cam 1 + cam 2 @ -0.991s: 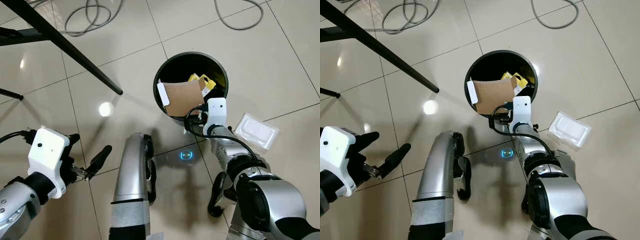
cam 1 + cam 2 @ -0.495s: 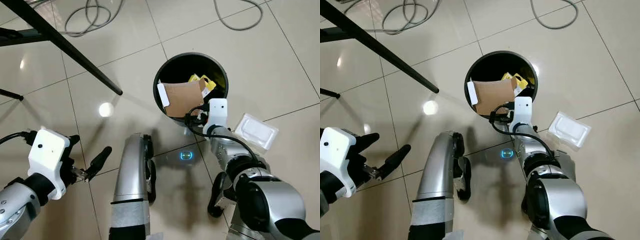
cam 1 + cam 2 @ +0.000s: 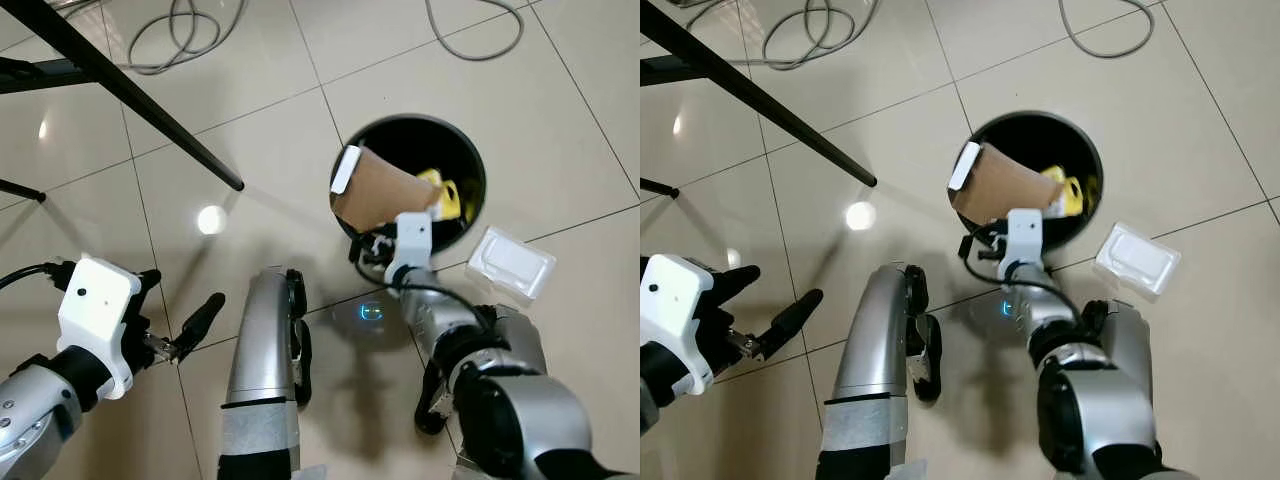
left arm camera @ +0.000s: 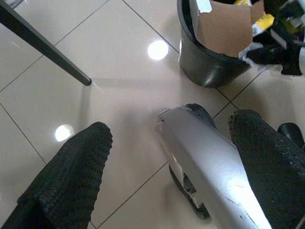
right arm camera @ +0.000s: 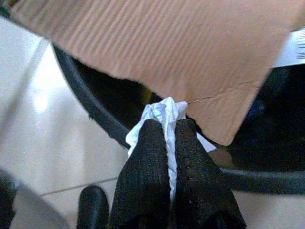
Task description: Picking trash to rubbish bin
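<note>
A round black rubbish bin [image 3: 400, 122] stands on the tiled floor and holds a brown cardboard piece [image 3: 380, 192] and yellow packaging [image 3: 446, 192]. My right gripper [image 5: 167, 131] is shut on a crumpled white tissue [image 5: 162, 110]. It holds the tissue at the bin's near rim [image 5: 90, 107], just under the cardboard's edge [image 5: 157, 43]. The right wrist block [image 3: 412, 235] sits against the bin's near side. My left gripper [image 3: 190, 325] hovers open and empty over the floor at the lower left, far from the bin.
A clear white plastic tray [image 3: 512, 263] lies on the floor to the right of the bin. A black slanted table leg [image 3: 150, 105] crosses the upper left. Grey cables [image 3: 180, 40] lie at the back. My silver leg [image 3: 262, 370] is at bottom centre.
The bin has shifted to the right and the cardboard in it has tipped. My right wrist moved slightly left and nearer. The left arm has not moved.
</note>
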You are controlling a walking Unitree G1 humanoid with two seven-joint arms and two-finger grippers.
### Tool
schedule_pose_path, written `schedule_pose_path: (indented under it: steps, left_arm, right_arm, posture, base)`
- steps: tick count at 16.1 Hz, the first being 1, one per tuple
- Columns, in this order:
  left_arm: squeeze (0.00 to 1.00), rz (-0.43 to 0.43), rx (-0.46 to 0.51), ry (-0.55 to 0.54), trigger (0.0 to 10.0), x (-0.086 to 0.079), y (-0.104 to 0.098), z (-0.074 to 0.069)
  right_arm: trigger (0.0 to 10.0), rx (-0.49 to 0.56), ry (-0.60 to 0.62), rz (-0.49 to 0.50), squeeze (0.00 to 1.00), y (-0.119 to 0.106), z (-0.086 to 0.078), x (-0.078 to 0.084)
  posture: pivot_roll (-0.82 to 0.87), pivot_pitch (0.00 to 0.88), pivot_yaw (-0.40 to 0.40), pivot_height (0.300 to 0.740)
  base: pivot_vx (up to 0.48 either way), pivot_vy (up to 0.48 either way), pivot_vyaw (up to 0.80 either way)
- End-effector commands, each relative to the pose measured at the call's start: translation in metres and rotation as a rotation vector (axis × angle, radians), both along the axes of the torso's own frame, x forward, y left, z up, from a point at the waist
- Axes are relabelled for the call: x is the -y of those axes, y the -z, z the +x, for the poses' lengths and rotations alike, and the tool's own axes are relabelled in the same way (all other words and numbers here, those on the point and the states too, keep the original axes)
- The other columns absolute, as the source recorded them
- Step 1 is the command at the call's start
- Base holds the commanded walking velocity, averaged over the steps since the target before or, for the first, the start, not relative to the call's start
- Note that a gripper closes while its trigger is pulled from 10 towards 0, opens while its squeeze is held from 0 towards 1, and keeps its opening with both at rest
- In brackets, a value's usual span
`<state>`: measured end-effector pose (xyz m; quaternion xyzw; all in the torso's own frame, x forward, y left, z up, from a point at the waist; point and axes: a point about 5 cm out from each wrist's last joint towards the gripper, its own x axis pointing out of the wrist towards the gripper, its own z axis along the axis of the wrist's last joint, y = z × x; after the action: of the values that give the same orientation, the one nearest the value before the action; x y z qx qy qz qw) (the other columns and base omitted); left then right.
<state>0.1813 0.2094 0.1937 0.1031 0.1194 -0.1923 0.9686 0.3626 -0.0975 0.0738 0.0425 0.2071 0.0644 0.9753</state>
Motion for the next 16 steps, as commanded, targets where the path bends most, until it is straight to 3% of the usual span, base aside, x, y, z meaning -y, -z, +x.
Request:
schedule_pose_path:
  steps: [1, 6, 16]
  left_arm:
    - [0.00, 0.004, -0.035, 0.001, 10.0, 0.000, 0.005, -0.004]
    - [0.00, 0.001, -0.032, 0.003, 10.0, 0.002, 0.005, -0.003]
    - [0.00, -0.009, -0.025, 0.007, 10.0, 0.004, 0.006, 0.000]
  right_arm:
    - [10.0, -0.164, -0.024, 0.028, 0.00, 0.035, -0.024, -0.010]
    - [10.0, -0.162, -0.049, 0.057, 0.00, 0.034, -0.026, -0.020]
    - [10.0, -0.126, -0.035, 0.042, 0.00, 0.038, -0.028, -0.004]
  posture:
    - [0.50, 0.640, 0.225, 0.524]
    - [0.49, 0.635, 0.222, 0.524]
    - [0.47, 0.626, 0.217, 0.524]
  base:
    - [0.000, 0.000, 0.00]
    - [0.000, 0.000, 0.00]
    - [0.000, 0.000, 0.00]
